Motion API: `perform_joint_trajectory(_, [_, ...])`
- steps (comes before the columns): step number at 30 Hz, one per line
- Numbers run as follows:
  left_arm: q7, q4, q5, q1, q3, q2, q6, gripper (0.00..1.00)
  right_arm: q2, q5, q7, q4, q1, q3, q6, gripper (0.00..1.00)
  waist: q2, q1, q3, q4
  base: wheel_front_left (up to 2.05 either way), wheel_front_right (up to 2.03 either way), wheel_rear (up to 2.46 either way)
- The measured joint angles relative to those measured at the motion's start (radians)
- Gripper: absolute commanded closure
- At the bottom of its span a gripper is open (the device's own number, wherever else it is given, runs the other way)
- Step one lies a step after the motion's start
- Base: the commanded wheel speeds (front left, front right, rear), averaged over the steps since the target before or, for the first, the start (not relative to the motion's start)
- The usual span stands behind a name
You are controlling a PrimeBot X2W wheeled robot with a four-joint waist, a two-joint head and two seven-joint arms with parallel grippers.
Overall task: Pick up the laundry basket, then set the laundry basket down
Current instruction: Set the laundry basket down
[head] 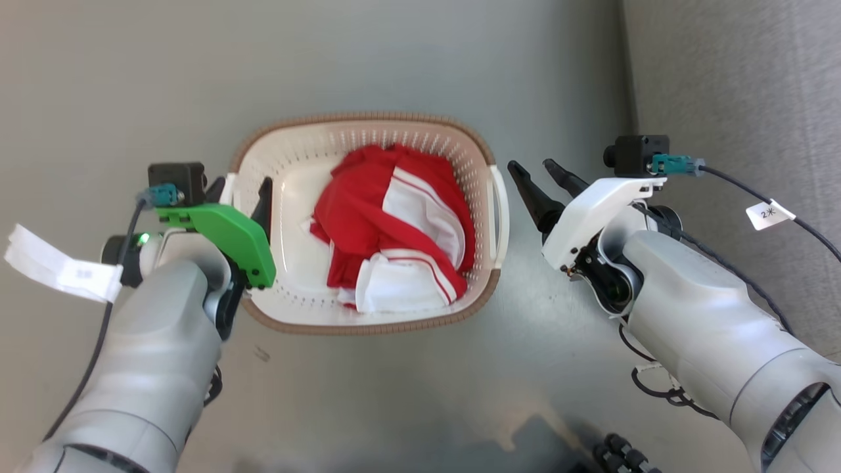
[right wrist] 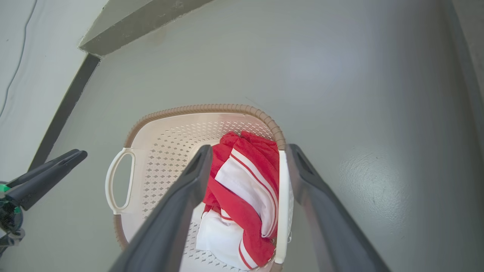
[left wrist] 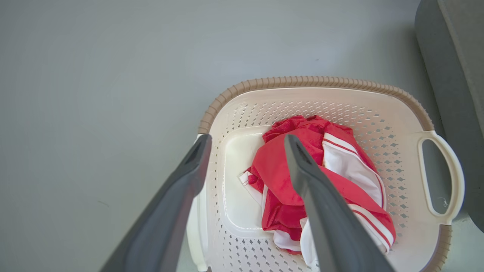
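While both grippers stand spread and grip nothing, I judge the lift not ready to begin.

**State.** Left gripper (left wrist: 247,140): jaws apart, straddling the left wall of the laundry basket (head: 368,118) at its left handle (right wrist: 108,185), one finger inside and one outside. Right gripper (head: 533,167): jaws apart, tips just beside the basket's right handle (head: 502,210) and short of it. The basket sits on the grey floor (head: 407,59) between the two grippers. A red-and-white garment (head: 387,223) is heaped inside, toward the basket's right.

**Hazards.**
- If the left side rises before the right handle is taken, the basket will tip and the garment may slide.
- If the right fingers advance off-line, they will likely shove the handle and skate the light basket leftward instead of enclosing it.
- The left jaws may close on thin perforated wall, not the handle; I expect that hold to flex.
- A tagged cable (head: 769,213) trails from the right wrist and could snag.

**Clearance.**
- The basket's near and far sides look onto open floor.
- Left of the basket there is room as far as a dark skirting (right wrist: 62,113).
- Right of the basket is tight, because grey padded furniture (head: 736,79) stands near the right handle.
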Motion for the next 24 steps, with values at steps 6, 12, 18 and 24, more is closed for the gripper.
perform_joint_trajectory(6, [0.0,-0.074,0.015,0.031,0.029,0.011,0.0,0.0,-0.034,-0.057,-0.001,-0.045,0.007,-0.055,0.0,0.0,0.0,0.0,-0.084,-0.004,0.0,0.0,0.0])
perform_joint_trajectory(12, [0.0,-0.176,0.024,0.055,0.091,0.044,0.0,0.0,-0.092,-0.139,-0.001,-0.067,0.006,-0.168,0.0,0.0,0.0,0.0,-0.169,-0.007,0.0,0.0,0.0])
perform_joint_trajectory(18, [0.0,-0.272,0.044,0.125,0.14,0.059,0.0,0.0,-0.12,-0.235,-0.001,-0.13,0.032,-0.277,0.0,0.0,0.0,0.0,-0.255,-0.006,0.0,0.0,0.0])
perform_joint_trajectory(24, [0.0,-0.373,0.095,0.203,0.195,0.067,0.003,0.0,-0.124,-0.335,-0.001,-0.218,0.109,-0.363,-0.005,0.0,0.0,0.0,-0.341,0.0,0.0,0.0,0.0])
